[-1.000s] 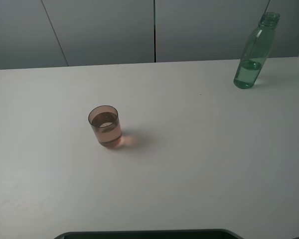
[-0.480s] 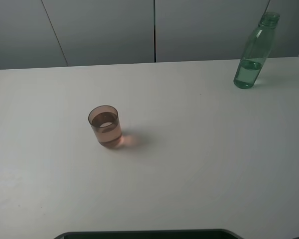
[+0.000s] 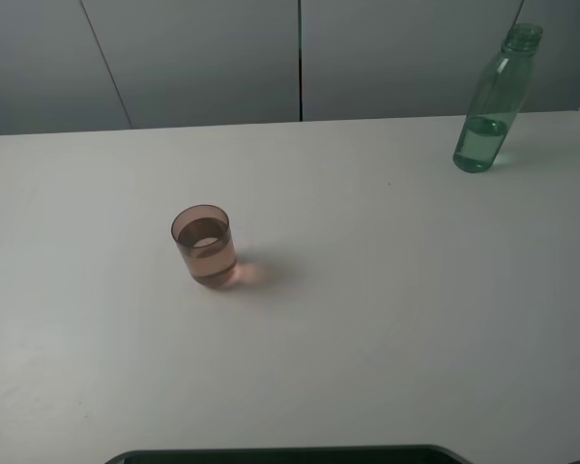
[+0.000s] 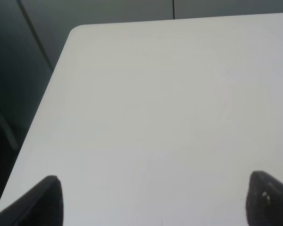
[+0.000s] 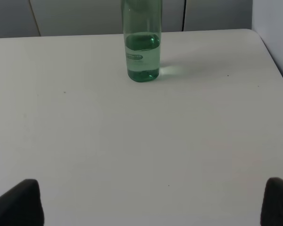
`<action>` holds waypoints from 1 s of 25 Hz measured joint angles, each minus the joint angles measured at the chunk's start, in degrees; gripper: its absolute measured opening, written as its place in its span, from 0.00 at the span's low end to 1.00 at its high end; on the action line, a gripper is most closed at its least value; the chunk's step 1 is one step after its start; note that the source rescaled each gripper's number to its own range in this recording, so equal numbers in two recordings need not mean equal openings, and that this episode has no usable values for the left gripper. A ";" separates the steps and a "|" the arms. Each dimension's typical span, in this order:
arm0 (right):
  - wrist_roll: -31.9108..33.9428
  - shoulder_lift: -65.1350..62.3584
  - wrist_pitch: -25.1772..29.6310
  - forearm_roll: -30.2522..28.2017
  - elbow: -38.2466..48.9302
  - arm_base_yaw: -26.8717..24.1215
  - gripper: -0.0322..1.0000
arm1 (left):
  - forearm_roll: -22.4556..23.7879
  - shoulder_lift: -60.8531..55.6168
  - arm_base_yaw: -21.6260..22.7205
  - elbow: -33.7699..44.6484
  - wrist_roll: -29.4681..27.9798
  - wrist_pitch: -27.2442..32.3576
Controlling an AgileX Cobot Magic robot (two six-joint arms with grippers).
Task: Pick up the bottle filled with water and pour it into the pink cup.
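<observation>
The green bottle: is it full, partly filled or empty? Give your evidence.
Partly filled. The bottle stands upright, and in the right wrist view its waterline sits low in the body, with clear green plastic above.

Neither arm shows in the high view. In the left wrist view the left gripper (image 4: 153, 200) hangs above the table (image 4: 170, 108) near its left edge, its two dark fingertips (image 4: 47, 197) spread wide apart with nothing between them. The right gripper (image 5: 153, 202) likewise hangs over the table toward its right edge, fingertips (image 5: 21, 202) set far apart, empty.
</observation>
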 joint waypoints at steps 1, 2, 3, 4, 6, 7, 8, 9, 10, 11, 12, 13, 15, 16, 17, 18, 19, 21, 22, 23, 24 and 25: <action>0.00 -0.08 0.00 0.00 0.00 0.00 1.00 | 0.00 0.00 0.00 0.00 0.00 0.00; 0.00 -0.08 0.00 0.00 0.00 0.00 1.00 | 0.00 0.00 0.00 0.00 0.00 0.00; 0.00 -0.08 0.00 0.00 0.00 0.00 1.00 | 0.00 0.00 0.00 0.00 0.00 0.00; 0.00 -0.08 0.00 0.00 0.00 0.00 1.00 | 0.00 0.00 0.00 0.00 0.00 0.00; 0.00 -0.08 0.00 0.00 0.00 0.00 1.00 | 0.00 0.00 0.00 0.00 0.00 0.00; 0.00 -0.08 0.00 0.00 0.00 0.00 1.00 | 0.00 0.00 0.00 0.00 0.00 0.00; 0.00 -0.08 0.00 0.00 0.00 0.00 1.00 | 0.00 0.00 0.00 0.00 0.00 0.00; 0.00 -0.08 0.00 0.00 0.00 0.00 1.00 | 0.00 0.00 0.00 0.00 0.00 0.00; 0.00 -0.08 0.00 0.00 0.00 0.00 1.00 | 0.00 0.00 0.00 0.00 0.00 0.00; 0.00 -0.08 0.00 0.00 0.00 0.00 1.00 | 0.00 0.00 0.00 0.00 0.00 0.00; 0.00 -0.08 0.00 0.00 0.00 0.00 1.00 | 0.00 0.00 0.00 0.00 0.00 0.00; 0.00 -0.08 0.00 0.00 0.00 0.00 1.00 | 0.00 0.00 0.00 0.00 0.00 0.00; 0.00 -0.08 0.00 0.00 0.00 0.00 1.00 | 0.00 0.00 0.00 0.00 0.00 0.00; 0.00 -0.08 0.00 0.00 0.00 0.00 1.00 | 0.00 0.00 0.00 0.00 0.00 0.00; 0.00 -0.08 0.00 0.00 0.00 0.00 1.00 | 0.00 0.00 0.00 0.00 0.00 0.00; 0.00 -0.08 0.00 0.00 0.00 0.00 1.00 | 0.00 0.00 0.00 0.00 0.00 0.00; 0.00 -0.08 0.00 0.00 0.00 0.00 1.00 | 0.00 0.00 0.00 0.00 0.00 0.00; 0.00 -0.08 0.00 0.00 0.00 0.00 1.00 | 0.00 0.00 0.00 0.00 0.00 0.00; 0.00 -0.08 0.00 0.00 0.00 0.00 1.00 | 0.00 0.00 0.00 0.00 0.00 0.00; 0.00 -0.08 0.00 0.00 0.00 0.00 1.00 | 0.00 0.00 0.00 0.00 0.00 0.00; 0.00 -0.08 0.00 0.00 0.00 0.00 1.00 | 0.00 0.00 0.00 0.00 0.00 0.00; 0.00 -0.08 0.00 0.00 0.00 0.00 1.00 | 0.00 0.00 0.00 0.00 0.00 0.00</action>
